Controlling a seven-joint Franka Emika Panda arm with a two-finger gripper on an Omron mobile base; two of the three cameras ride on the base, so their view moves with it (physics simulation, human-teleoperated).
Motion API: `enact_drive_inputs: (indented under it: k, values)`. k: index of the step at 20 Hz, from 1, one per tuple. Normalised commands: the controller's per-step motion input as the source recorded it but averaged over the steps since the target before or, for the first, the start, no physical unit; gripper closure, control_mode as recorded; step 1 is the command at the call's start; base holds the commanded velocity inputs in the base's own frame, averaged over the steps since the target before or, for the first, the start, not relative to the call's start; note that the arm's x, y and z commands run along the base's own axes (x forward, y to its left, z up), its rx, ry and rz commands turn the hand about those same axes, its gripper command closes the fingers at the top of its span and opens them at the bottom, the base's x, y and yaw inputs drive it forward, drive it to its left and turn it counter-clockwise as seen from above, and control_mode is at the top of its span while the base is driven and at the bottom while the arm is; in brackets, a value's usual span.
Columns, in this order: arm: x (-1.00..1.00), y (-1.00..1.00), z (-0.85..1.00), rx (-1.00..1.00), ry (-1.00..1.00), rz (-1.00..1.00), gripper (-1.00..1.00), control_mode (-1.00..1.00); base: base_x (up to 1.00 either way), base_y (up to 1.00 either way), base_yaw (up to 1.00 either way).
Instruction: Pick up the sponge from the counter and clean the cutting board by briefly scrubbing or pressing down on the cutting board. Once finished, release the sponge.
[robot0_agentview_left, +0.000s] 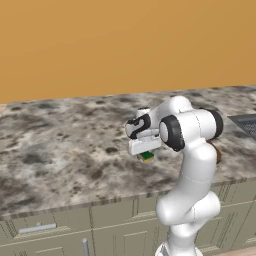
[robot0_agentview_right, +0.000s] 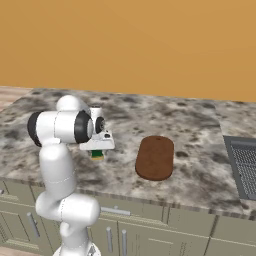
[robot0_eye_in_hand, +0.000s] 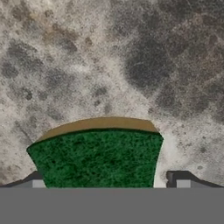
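worktop (robot0_agentview_right: 200, 125): carries everything | cutting board (robot0_agentview_right: 155, 157): flat, well apart from the hand, untouched | sponge (robot0_eye_in_hand: 96, 157): on the worktop directly beneath the hand, green side up, long axis spanning tip to tip | fingers (robot0_eye_in_hand: 107, 180): spread wide, one each side of the sponge, holding nothing; next move looks like closing.

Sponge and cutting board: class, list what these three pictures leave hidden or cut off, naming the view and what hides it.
- Sponge: hand view, near end cut off by the bottom edge, so contact with the open pincer is unclear.
- Sponge, left base view: mostly under the white hand; a green corner peeks out.
- Cutting board: left base view, nearly all behind the arm.
- Grate on the counter: right base view, cut by the right edge.
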Motion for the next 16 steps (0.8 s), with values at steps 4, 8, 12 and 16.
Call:
enact_drive_inputs:
  k: [4, 8, 12, 16]
  values:
    - [0.0, 0.0, -0.32, 0.0, 0.0, 0.0, -1.0, -1.0, 0.0, 0.0, 0.0]
    - [0.0, 0.01, -0.21, -0.03, 0.02, 0.0, 1.0, -1.0, 0.0, 0.0, 0.0]
    - [-0.13, -0.17, -0.02, 0.0, -0.05, 0.0, 1.0, -1.0, 0.0, 0.0, 0.0]
    - [-0.31, -0.41, 0.19, 0.0, -0.09, 0.0, 1.0, -1.0, 0.0, 0.0, 0.0]
